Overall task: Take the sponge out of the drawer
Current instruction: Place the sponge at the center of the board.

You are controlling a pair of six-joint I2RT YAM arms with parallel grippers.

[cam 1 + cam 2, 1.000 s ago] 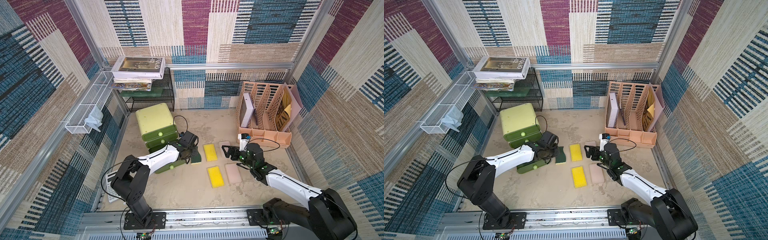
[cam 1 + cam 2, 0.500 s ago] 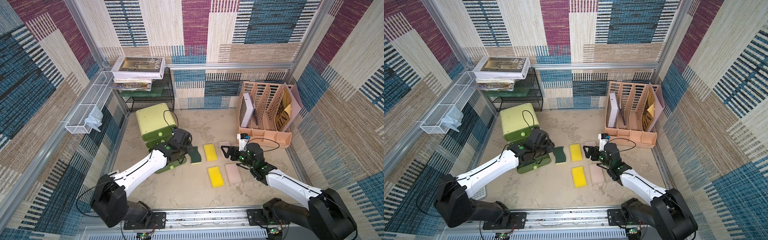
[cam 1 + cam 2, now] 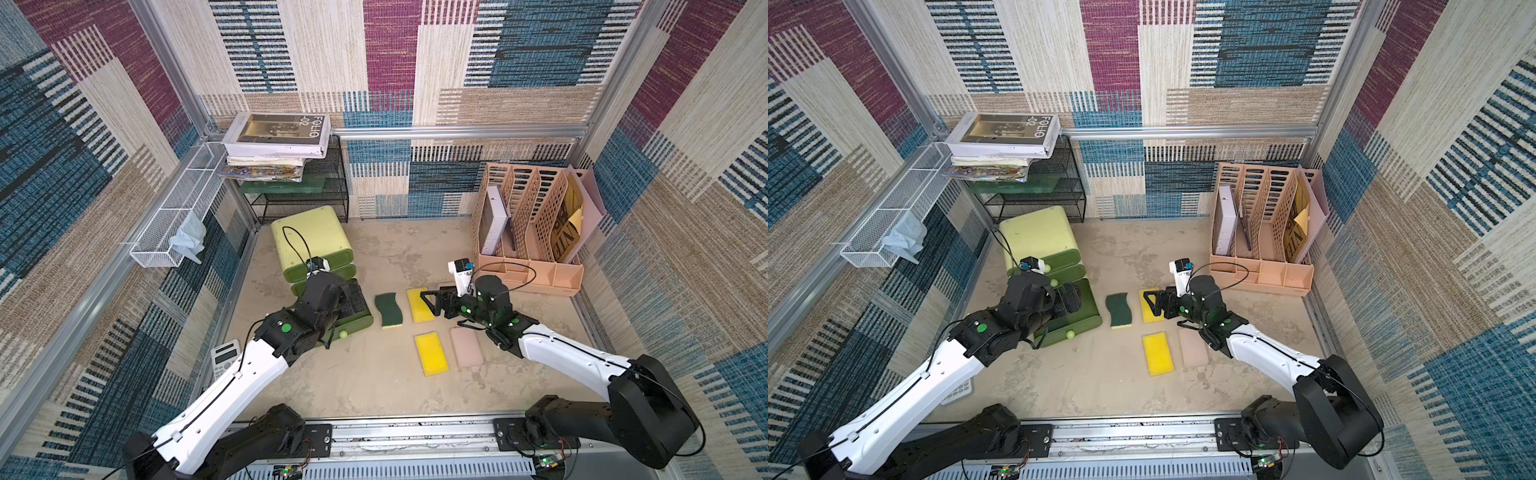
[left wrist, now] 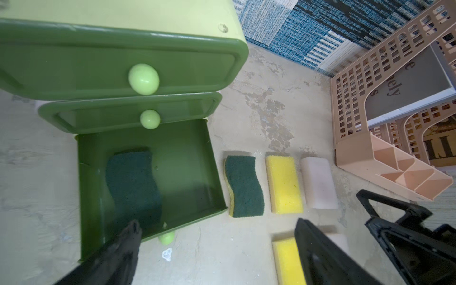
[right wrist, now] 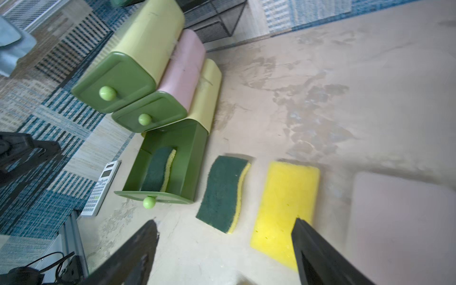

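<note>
With jaws wide and empty, the left end effector (image 4: 217, 223) hangs over the pulled-out drawer (image 4: 187, 158), seemingly to reach the green sponge (image 4: 133, 182) lying inside; a twin sponge (image 3: 388, 309) lies at its 3 o'clock, the right end effector (image 5: 224, 222) likewise open.

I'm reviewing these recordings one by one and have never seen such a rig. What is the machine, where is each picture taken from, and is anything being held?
These are two robot arms at a table, each ending in a two-fingered gripper. Two pictures look down from overhead and are nearly identical. The other two come from cameras on the arms' wrists. The left gripper hangs open over the pulled-out bottom drawer, where a green-topped sponge lies. The right gripper is open too. Beside the drawer lie a second green sponge, two yellow sponges and a pale pink pad. Nothing is held.
</note>
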